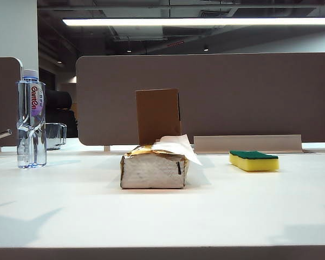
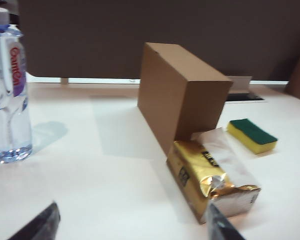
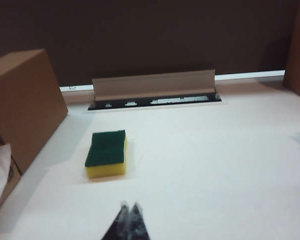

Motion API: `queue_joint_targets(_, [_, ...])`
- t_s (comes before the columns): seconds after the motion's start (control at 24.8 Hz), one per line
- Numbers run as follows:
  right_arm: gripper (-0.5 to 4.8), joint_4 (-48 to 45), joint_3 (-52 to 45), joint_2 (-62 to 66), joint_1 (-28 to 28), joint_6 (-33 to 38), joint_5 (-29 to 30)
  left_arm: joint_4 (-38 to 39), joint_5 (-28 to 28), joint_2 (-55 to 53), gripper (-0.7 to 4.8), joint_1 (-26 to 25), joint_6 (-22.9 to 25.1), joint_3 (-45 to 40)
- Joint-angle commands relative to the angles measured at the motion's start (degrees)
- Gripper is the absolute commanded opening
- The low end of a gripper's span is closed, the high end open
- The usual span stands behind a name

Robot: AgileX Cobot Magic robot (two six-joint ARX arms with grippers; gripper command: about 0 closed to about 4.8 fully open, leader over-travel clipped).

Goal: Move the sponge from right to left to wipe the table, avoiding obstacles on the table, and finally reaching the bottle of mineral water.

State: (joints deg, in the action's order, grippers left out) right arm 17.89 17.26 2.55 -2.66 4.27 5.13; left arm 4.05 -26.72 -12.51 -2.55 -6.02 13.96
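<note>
Right gripper: jaws pressed together, hanging above the desk's front edge, short of the sponge.
Left gripper: jaws spread wide, holding nothing, by the tissue pack.
Progress: nothing wiped yet, I'd say; everything's left.
Sponge: yellow foam, green top, lying flat, right side.
Cardboard box: upright behind the pack.
Bottle of mineral water: far left.

Little of the robot shows — only dark fingertips. The left gripper has two black, blurred finger ends, wedge-shaped and set wide apart. The right gripper shows two slim black tips pressed together — tapering to a point, with a faint greyish sheen.
</note>
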Motion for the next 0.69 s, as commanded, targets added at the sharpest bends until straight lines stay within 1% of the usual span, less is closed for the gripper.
queue_joint_targets(0.04, [-0.01, 6.3, 5.0, 0.5, -0.1, 0.3, -0.3, 3.0, -1.9, 0.0, 4.03, 0.0, -0.5, 3.5])
queue_joint_targets(0.12, [-0.01, 10.4, 8.7, 1.6, -0.1, 0.6, -0.3, 5.0, -1.8, 0.0, 4.39, 0.0, -0.4, 5.7])
queue_joint_targets(0.2, [-0.01, 13.4, 12.5, 3.6, -0.1, 2.1, -0.3, 5.8, -1.9, 0.0, 4.47, 0.0, -0.4, 7.7])
queue_joint_targets(0.24, [-0.01, 14.6, 14.7, 5.3, -0.1, 2.2, 0.0, 6.5, -2.1, 0.0, 4.63, 0.0, -0.4, 9.0])
queue_joint_targets(0.32, [-0.01, 15.7, 17.2, 7.5, -0.1, 2.2, 0.3, 7.8, -2.8, 0.0, 4.68, 0.0, -0.4, 10.4])
queue_joint_targets(0.4, [0.0, 17.1, 21.0, 10.8, -0.1, 2.8, 1.2, 10.3, -4.9, 0.0, 4.68, 0.0, -0.5, 12.5])
queue_joint_targets(0.48, [0.01, 18.4, 25.5, 14.8, -0.1, 6.1, 1.5, 12.9, -7.2, 0.0, 4.68, 0.0, -0.5, 14.5])
queue_joint_targets(0.56, [0.27, 20.2, 30.8, 20.0, -0.1, 6.7, 4.0, 14.4, -9.4, 0.0, 4.68, 0.0, -2.2, 16.4])
queue_joint_targets(0.65, [0.56, 21.2, 33.6, 23.1, -0.1, 6.7, 6.3, 14.3, -10.4, -0.1, 4.68, 0.0, -3.0, 17.2])
queue_joint_targets(0.69, [0.93, 22.6, 36.3, 26.6, -0.1, 6.7, 8.6, 14.3, -10.7, -0.1, 4.68, 0.0, -3.0, 17.9])
